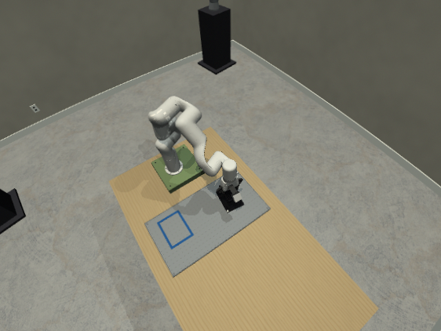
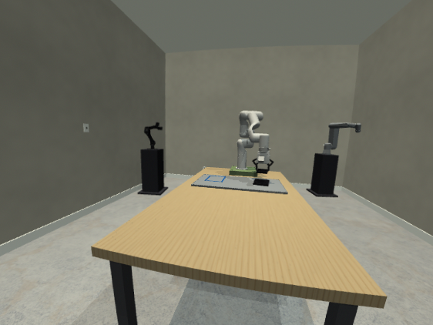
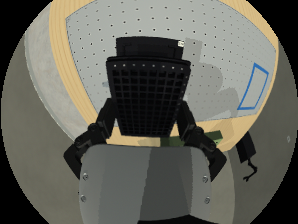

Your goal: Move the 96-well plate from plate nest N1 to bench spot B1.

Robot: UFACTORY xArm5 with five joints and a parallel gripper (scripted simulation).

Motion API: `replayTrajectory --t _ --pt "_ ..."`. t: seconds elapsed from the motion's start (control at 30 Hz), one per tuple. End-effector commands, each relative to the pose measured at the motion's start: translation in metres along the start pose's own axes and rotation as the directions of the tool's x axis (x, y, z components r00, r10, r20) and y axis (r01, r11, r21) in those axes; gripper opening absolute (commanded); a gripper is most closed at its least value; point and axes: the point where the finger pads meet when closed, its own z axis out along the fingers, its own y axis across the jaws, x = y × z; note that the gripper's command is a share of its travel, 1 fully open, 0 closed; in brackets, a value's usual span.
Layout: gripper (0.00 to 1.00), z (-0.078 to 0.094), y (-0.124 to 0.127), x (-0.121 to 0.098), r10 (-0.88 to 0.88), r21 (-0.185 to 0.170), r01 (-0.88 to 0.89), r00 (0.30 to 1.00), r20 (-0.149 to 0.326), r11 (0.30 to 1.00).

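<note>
From the top view I saw the white arm (image 1: 188,129) reach from its green base plate (image 1: 173,184) out toward 4 o'clock, over the grey deck (image 1: 220,243) that lay on the wooden surface (image 1: 275,282). The claw (image 1: 231,198) hung above the deck's far end, and the dark 96-well plate (image 1: 229,203) sat under it, mostly hidden by the wrist. The blue taped outline (image 1: 175,229) lay on the deck at about 8 o'clock from the claw, well apart from it.

In the exterior view the claw (image 2: 263,166) was up off the deck (image 2: 231,185) with the plate (image 2: 262,169) between its fingers. The black plate nest (image 2: 261,182) stayed on the deck right below, apart from the plate. The outline (image 2: 214,178) was at 9 o'clock from the nest. A black pedestal (image 2: 152,169) and a second one (image 2: 324,174) stood on the floor either side.

Through the wrist camera I saw the claw (image 3: 148,137) pinching the plate (image 3: 148,99) across its width, one black finger (image 3: 100,129) on each long side, its well grid facing the lens. The nest (image 3: 149,48) showed just past the plate's far edge at 12 o'clock. The blue outline (image 3: 253,88) sat at 3 o'clock.
</note>
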Motion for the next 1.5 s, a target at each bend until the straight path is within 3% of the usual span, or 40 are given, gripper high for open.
replayTrajectory --t 0.0,0.17,1.47 --pt "0.00 -0.002 -0.001 0.001 0.000 0.002 0.000 1.000 -0.004 1.000" --pt "0.00 -0.001 0.013 0.002 -0.133 0.002 0.133 0.991 -0.004 0.991" --pt "0.00 0.001 0.123 0.011 -0.135 0.002 0.135 0.991 -0.008 0.991"
